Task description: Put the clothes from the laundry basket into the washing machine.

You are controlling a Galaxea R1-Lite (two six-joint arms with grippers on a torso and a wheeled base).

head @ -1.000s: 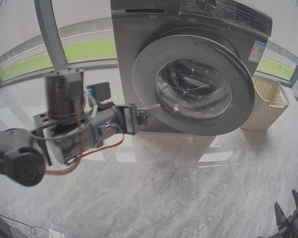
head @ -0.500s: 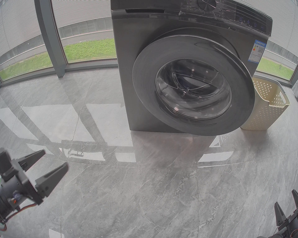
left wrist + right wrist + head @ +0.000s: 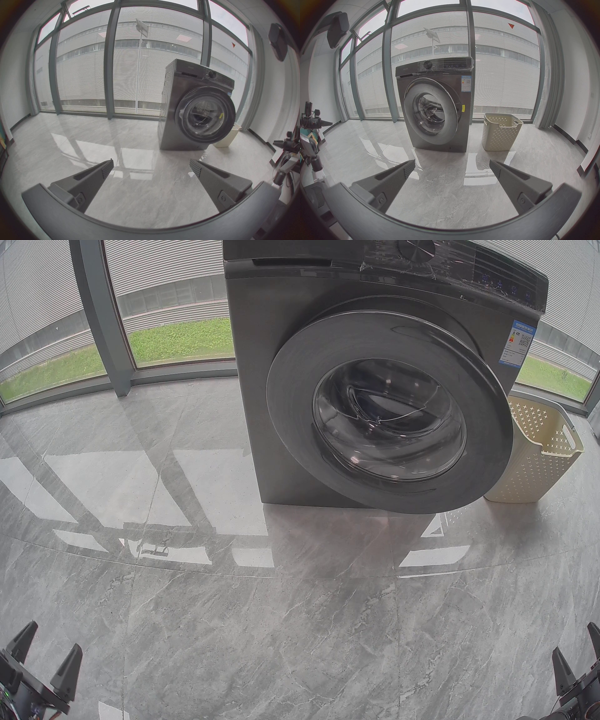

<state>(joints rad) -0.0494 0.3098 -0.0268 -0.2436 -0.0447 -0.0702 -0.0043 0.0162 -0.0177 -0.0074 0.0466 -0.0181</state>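
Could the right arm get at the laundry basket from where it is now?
Probably not without driving closer: the right gripper sits open, well short of the laundry basket, though only bare floor lies between.

Plenty of daylight comes in through the big windows (image 3: 169,302) behind the washing machine (image 3: 381,377). The glossy floor (image 3: 312,627) throws back bright window patches, and the door glass (image 3: 387,421) catches reflections too. Both wrist views bow hard at the edges and the corners go dark.
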